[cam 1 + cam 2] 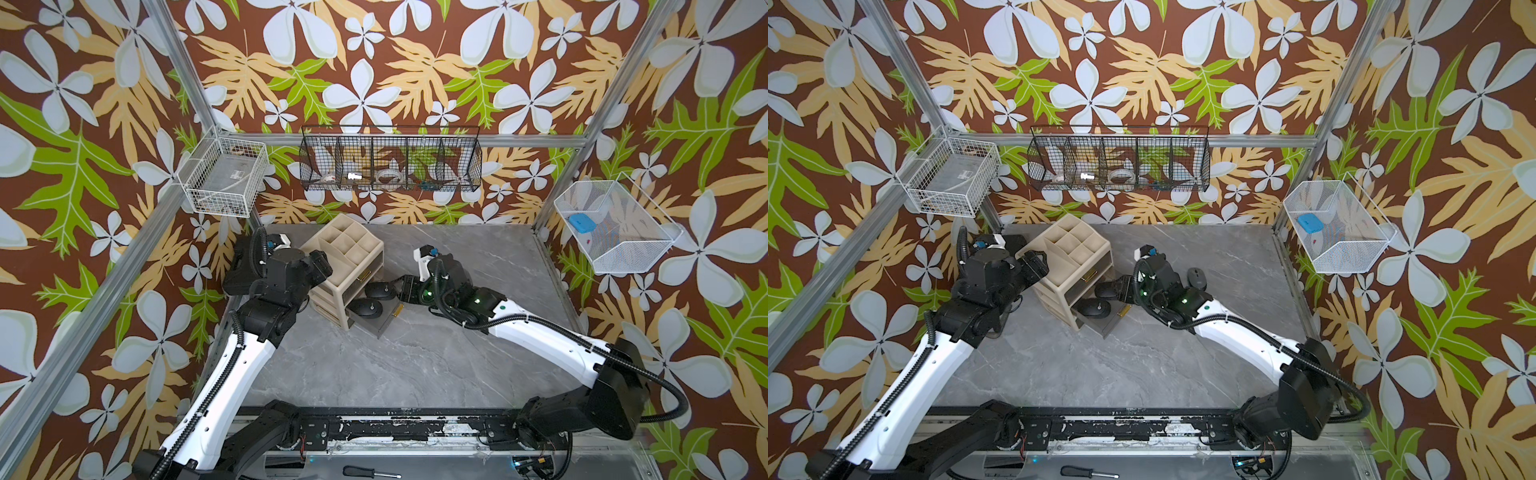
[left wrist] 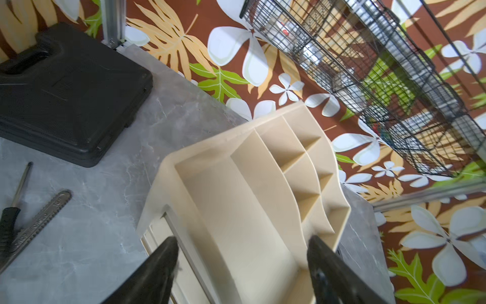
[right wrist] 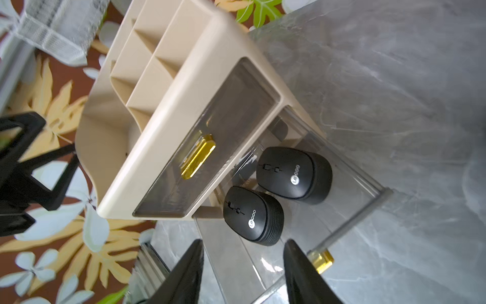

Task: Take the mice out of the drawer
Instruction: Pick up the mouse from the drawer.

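Note:
Two black mice with round pale logos lie side by side in the open clear drawer (image 3: 355, 223) at the bottom of the beige organiser (image 3: 168, 110). One mouse (image 3: 294, 175) is deeper in; the other (image 3: 253, 214) is just ahead of my right gripper (image 3: 244, 243), which is open and holds nothing. Both top views show these mice (image 1: 380, 291) (image 1: 365, 308) and the right gripper (image 1: 402, 289) beside the drawer (image 1: 384, 322). A dark grey mouse (image 1: 1198, 277) rests on the table behind my right arm. My left gripper (image 2: 243, 239) is open, its fingertips spread over the organiser's top (image 2: 236, 197).
A black plastic case (image 2: 65, 92) lies on the table left of the organiser, with a screwdriver (image 2: 10, 218) and a toothed metal blade (image 2: 39, 218) near it. Wire baskets hang on the walls: white (image 1: 224, 176), black (image 1: 390, 160) and white mesh (image 1: 615, 228).

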`<control>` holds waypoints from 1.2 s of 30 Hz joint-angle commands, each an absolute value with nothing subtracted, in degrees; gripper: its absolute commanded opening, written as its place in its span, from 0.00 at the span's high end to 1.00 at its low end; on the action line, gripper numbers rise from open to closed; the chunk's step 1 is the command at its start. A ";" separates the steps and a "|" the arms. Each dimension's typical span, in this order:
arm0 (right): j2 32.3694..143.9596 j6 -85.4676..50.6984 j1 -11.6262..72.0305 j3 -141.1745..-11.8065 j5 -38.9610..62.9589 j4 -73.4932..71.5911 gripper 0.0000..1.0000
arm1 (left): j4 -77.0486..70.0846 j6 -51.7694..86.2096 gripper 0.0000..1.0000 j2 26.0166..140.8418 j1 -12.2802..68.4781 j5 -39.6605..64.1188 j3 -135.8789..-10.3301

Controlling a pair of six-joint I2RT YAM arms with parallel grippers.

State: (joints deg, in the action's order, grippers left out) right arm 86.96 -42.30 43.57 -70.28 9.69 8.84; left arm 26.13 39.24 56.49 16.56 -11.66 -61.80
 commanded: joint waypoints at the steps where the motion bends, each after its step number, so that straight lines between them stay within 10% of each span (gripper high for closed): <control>1: 92.01 -24.82 43.67 -77.29 13.17 19.57 0.48 | 27.96 36.74 0.21 54.04 16.47 -5.92 -60.18; 36: 106.50 21.12 45.09 -86.00 19.63 25.98 0.22 | 26.37 37.97 0.16 47.15 16.51 -2.77 -53.41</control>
State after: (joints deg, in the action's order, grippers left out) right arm 106.21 17.87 44.93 -85.41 18.06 24.47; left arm 27.59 37.67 47.03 16.56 -2.15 -53.17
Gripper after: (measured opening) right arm 0.766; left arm 0.839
